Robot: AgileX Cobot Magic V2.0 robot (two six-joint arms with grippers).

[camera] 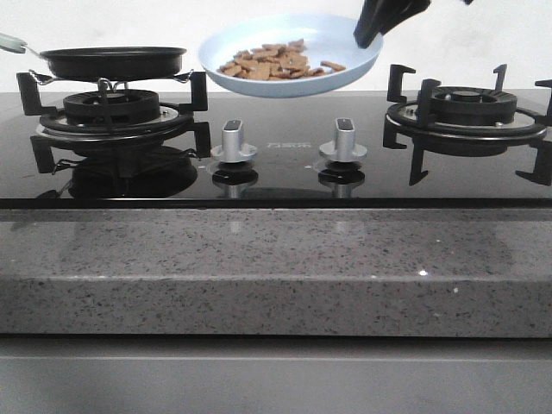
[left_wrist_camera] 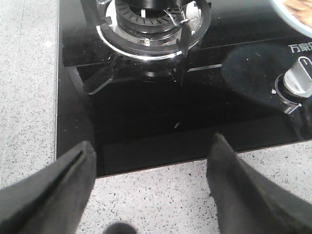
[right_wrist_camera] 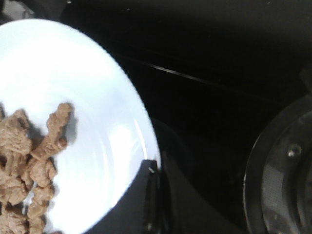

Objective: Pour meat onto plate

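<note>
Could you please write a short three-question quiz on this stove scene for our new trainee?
1. True or false: the meat lies on the plate.
2. Which gripper holds the plate by its rim? A) left gripper B) right gripper
3. Fill in: the black frying pan sits on the ___ burner in the front view.

Key: 1 true; the tan pieces are heaped on the pale blue plate, held tilted above the hob. 2 B; the left gripper hangs open over the hob's front edge. 3 left.
</note>
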